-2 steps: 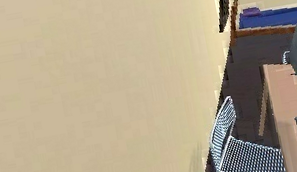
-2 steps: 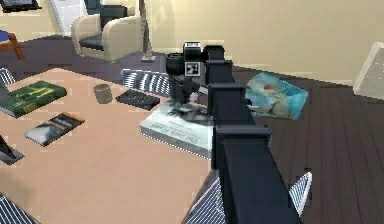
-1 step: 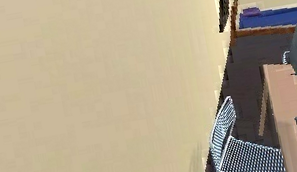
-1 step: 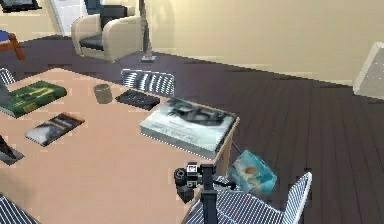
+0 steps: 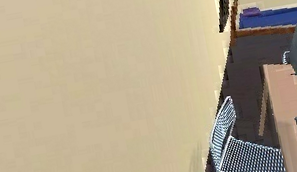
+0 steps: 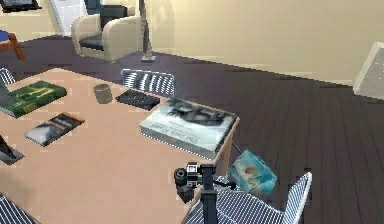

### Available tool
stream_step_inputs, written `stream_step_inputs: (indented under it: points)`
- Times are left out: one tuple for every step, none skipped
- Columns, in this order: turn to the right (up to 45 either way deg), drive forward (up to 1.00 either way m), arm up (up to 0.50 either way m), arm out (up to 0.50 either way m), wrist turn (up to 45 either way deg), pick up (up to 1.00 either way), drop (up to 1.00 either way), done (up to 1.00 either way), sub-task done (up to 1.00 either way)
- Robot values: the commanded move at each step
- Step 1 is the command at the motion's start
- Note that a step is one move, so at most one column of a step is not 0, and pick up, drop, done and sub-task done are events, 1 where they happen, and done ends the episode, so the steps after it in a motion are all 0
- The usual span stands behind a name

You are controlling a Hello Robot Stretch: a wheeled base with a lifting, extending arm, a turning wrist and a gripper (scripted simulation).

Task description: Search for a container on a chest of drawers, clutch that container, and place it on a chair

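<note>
The worktop (image 6: 110, 160) spreads beyond the tool (image 6: 184, 180); I cannot tell whether the tool holds anything. A wire chair (image 6: 265, 208) sits just beside it, toward the arm side view's right. Well beyond it, leftward, stands a small grey pot (image 6: 102, 92), possibly the container: likely light and rigid, best gripped across its sides.

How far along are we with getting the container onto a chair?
Done, apparently: the search and pickup, since a teal box-like thing sits at the wire chair beside the table. In hand: the arm reaches there, jaws at the table's edge; I cannot tell whether they hold anything. Left: confirming the thing rests on the seat, then pulling back.
</note>
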Motion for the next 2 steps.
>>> stream_step_inputs:
  points:
    - [0.0,0.00,0.00,0.00,0.0,0.00,1.00,0.00,0.00]
    - [0.0,0.00,0.10,0.00,0.0,0.00,0.00,0.00,0.00]
